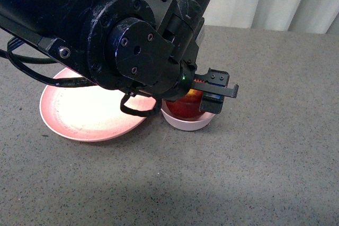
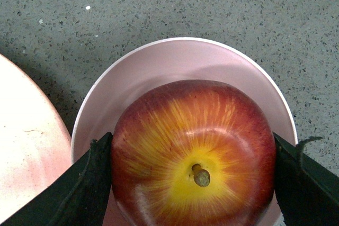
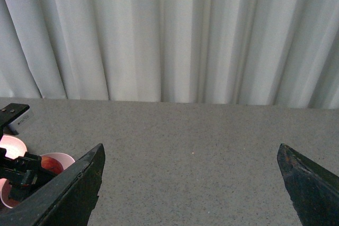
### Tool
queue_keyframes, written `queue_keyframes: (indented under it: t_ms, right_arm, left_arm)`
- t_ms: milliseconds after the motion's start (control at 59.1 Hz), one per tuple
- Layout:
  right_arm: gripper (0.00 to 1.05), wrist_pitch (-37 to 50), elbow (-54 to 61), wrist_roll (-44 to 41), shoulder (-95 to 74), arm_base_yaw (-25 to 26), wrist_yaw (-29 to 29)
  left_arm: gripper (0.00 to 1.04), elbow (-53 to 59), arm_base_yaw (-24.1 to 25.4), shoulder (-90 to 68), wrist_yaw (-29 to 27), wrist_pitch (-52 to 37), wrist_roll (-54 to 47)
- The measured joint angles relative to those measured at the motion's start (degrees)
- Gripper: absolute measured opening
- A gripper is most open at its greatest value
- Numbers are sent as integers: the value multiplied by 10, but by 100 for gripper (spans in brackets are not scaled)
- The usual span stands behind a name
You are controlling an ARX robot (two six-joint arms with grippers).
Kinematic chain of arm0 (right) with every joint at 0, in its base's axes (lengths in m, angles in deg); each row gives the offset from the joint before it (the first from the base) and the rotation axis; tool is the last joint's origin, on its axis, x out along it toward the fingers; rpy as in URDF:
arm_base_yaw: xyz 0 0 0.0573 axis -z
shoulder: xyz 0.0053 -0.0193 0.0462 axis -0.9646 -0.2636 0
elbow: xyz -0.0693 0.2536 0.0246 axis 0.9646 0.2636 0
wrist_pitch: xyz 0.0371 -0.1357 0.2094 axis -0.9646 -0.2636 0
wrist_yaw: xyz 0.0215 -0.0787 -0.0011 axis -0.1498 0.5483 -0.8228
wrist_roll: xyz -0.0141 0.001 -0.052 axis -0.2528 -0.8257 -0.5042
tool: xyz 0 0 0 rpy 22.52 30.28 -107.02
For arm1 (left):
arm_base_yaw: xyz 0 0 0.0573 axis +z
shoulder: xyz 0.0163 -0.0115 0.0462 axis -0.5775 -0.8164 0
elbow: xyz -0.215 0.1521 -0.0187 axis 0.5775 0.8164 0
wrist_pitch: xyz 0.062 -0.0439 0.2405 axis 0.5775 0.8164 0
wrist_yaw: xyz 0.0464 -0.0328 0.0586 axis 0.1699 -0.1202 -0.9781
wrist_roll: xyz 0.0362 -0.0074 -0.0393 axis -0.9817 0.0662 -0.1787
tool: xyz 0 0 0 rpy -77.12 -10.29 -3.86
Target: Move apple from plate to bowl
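Plate point(image 1: 79, 115): bare, apple gone from it; sits just beside the bowl.
Left gripper point(image 2: 193, 183): fingers clamped on either side of the apple, over the bowl.
Right gripper point(image 3: 190, 183): fingers wide apart, holding nothing, well away.
Bowl point(image 2: 175, 62): apple inside or just above it.
Apple point(image 2: 193, 152): stem up, transfer nearly complete; release outstanding.
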Motion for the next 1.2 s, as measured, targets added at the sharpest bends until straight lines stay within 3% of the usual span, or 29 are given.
queue_keyframes:
  t_ms: [135, 220, 271, 457, 761, 1032, 1066, 1116, 1201]
  right_arm:
    - [95, 0, 0, 0, 0, 0, 0]
    - [95, 0, 0, 0, 0, 0, 0]
    - [95, 0, 0, 0, 0, 0, 0]
    - [95, 0, 0, 0, 0, 0, 0]
    - [95, 0, 0, 0, 0, 0, 0]
    - [95, 0, 0, 0, 0, 0, 0]
    - [95, 0, 0, 0, 0, 0, 0]
    - [95, 0, 0, 0, 0, 0, 0]
    - [95, 0, 0, 0, 0, 0, 2]
  left_arm:
    - [76, 0, 0, 0, -3, 0, 2]
    - [95, 2, 0, 1, -6, -6, 2]
    - [100, 6, 0, 3, -6, -13, 2]
    - [98, 45, 7, 44, -29, -60, 24]
    - [98, 191, 59, 183, -128, -165, 66]
    - [98, 308, 86, 292, -184, -189, 76]
    - [92, 328, 90, 279, -193, -270, 45]
    - [79, 394, 104, 263, -174, -460, -17]
    - [62, 462, 135, 294, -154, -590, -66]
